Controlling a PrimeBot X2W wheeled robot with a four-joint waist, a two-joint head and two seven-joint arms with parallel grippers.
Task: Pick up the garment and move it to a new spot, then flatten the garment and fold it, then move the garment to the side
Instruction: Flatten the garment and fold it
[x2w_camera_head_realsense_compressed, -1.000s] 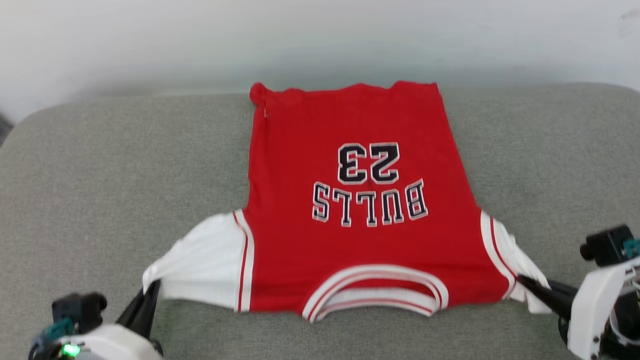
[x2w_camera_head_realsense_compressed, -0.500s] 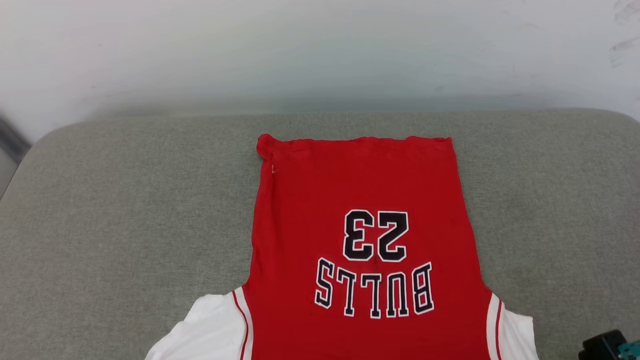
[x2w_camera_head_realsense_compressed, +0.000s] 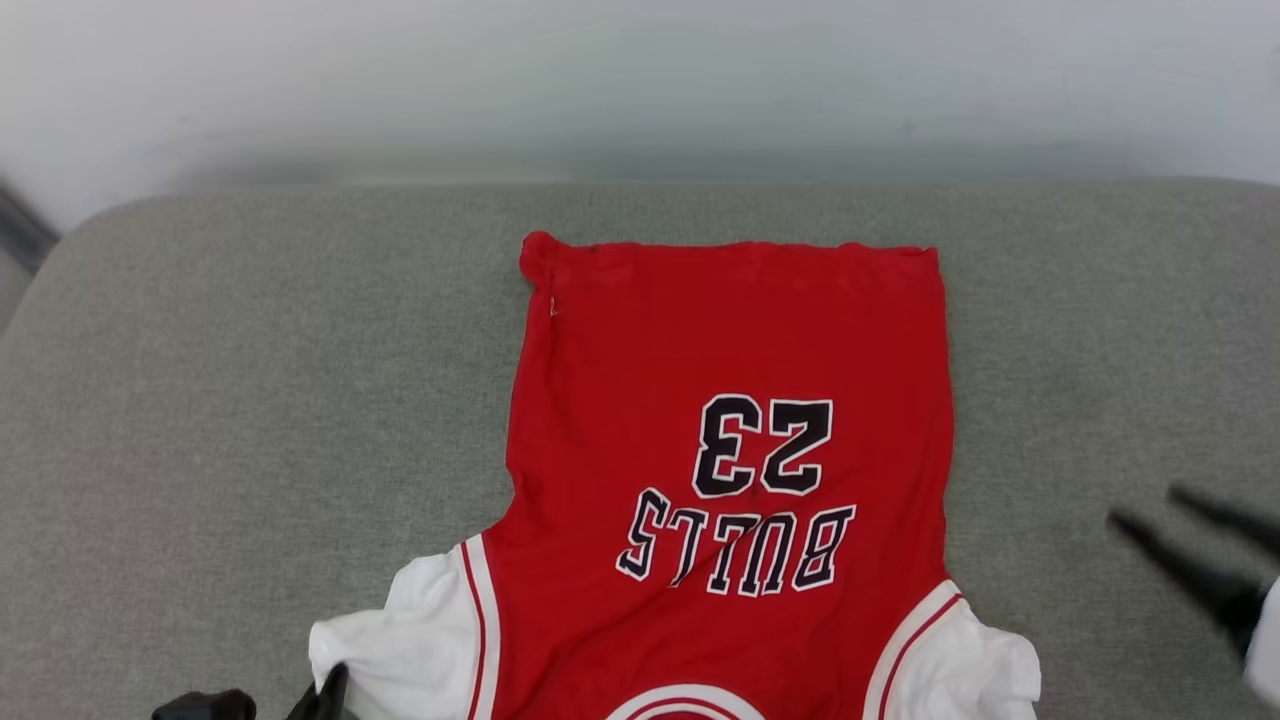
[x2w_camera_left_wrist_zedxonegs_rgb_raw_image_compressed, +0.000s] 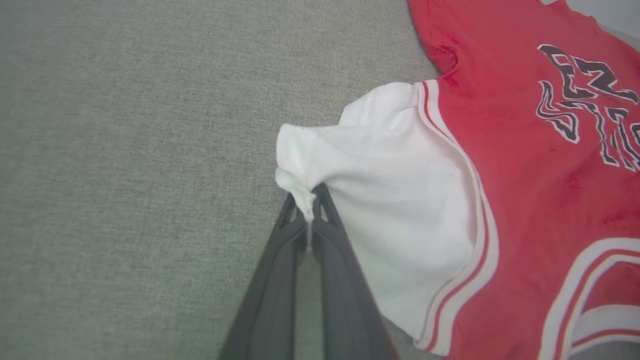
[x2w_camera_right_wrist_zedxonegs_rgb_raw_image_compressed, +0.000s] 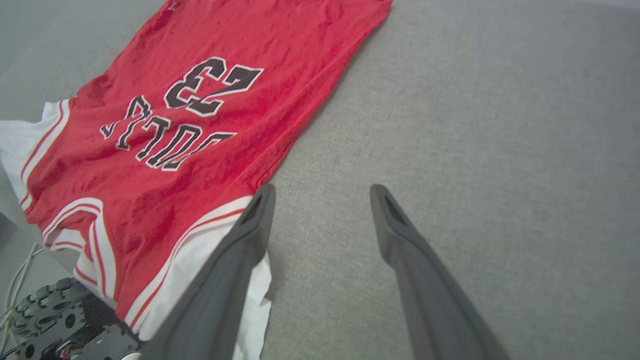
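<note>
Grip at the near left: your left gripper (x2w_camera_left_wrist_zedxonegs_rgb_raw_image_compressed: 309, 202) is clamped on a white sleeve of the garment (x2w_camera_head_realsense_compressed: 730, 340). Near right, your right gripper (x2w_camera_right_wrist_zedxonegs_rgb_raw_image_compressed: 322, 192) hangs spread and empty beside the other sleeve. The garment lies flat on the grey cushion (x2w_camera_head_realsense_compressed: 250, 350), hem farthest.

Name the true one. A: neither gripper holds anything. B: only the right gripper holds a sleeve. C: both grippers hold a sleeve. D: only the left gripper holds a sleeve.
D: the left gripper is shut on the garment at its white sleeve edge, while the right gripper stands open over the grey cushion, holding nothing.
</note>
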